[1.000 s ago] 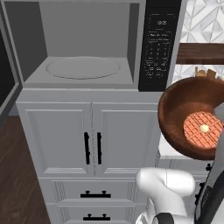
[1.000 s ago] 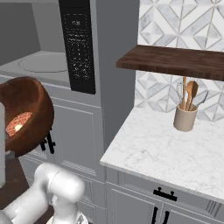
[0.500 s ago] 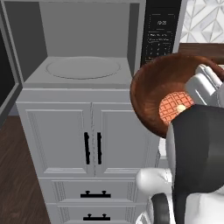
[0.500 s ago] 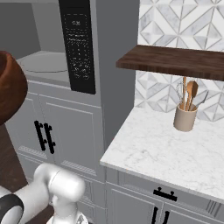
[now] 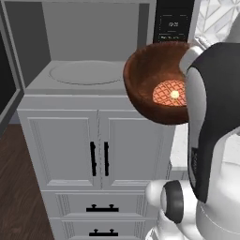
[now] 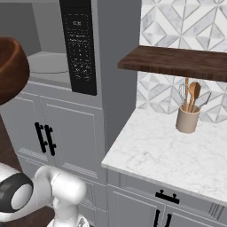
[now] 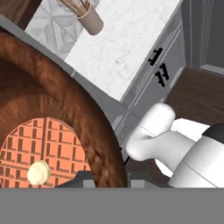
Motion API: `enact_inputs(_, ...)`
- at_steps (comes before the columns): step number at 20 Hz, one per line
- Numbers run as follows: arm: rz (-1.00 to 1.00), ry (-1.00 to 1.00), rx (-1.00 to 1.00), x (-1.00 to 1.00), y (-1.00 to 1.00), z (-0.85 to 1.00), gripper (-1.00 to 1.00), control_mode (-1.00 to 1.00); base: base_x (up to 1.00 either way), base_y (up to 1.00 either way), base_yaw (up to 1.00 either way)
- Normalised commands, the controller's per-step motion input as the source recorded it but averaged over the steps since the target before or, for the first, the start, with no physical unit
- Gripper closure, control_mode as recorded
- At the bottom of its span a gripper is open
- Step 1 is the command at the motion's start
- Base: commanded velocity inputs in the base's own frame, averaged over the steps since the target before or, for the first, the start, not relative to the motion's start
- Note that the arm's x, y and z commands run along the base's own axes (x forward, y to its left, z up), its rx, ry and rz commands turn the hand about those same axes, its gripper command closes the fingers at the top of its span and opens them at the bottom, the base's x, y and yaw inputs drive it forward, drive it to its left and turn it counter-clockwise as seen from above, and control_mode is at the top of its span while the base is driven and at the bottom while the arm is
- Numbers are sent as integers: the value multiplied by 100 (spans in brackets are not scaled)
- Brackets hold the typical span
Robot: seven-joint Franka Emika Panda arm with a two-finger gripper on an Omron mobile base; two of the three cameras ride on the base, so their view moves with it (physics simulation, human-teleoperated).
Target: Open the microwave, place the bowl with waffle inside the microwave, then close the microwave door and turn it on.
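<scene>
The gripper is clamped on the rim of the bowl, one finger either side of its wall. The bowl hangs tilted in front of the open microwave, waffle inside.

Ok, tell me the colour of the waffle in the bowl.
Orange-brown waffle with a pale yellow pat on top; hand view shows it best.

The arm is covering the right rim of the bowl, hiding the fingers gripping it. The bowl is blocking the lower keypad, whose markings are showing too small to read. Across the microwave opening from the bowl, the microwave door is running off the left edge.
</scene>
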Motion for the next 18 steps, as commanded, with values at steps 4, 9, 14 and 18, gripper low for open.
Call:
enact_inputs(4, 1, -2, 0, 69, 56, -26, 100, -100, 0, 0, 0)
enact_inputs(9, 3, -7, 2, 70, 34, -52, 100, -100, 0, 0, 0)
enact_inputs(14, 3, -13, 10, 60, 24, -21, 100, -100, 0, 0, 0)
enact_inputs(18, 0, -3, 4, 40, 37, 20, 100, -100, 0, 0, 0)
